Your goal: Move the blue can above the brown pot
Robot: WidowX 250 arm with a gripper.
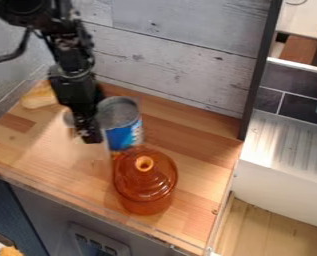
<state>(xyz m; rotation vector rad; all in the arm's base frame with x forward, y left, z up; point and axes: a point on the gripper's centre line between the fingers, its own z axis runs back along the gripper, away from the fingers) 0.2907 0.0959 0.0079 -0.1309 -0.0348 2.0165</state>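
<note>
On counter (202, 152), one can (125, 134), one pot (146, 184)

ok so claw (88, 134) = all blk. can (122, 136) right beside it = blue w/ a bit of white, silvery-gray up top. pot (146, 185) nr claw = shiny reddish-brown, orangey knob. counter (191, 150) below claw = lt + dk brown wood patches. wall (174, 65) behind = pale gray planks w/ dk knots

Open cntr (204, 162) R of pot (146, 185) – blue can (124, 135) just behind, wall (181, 62) at bk
</note>
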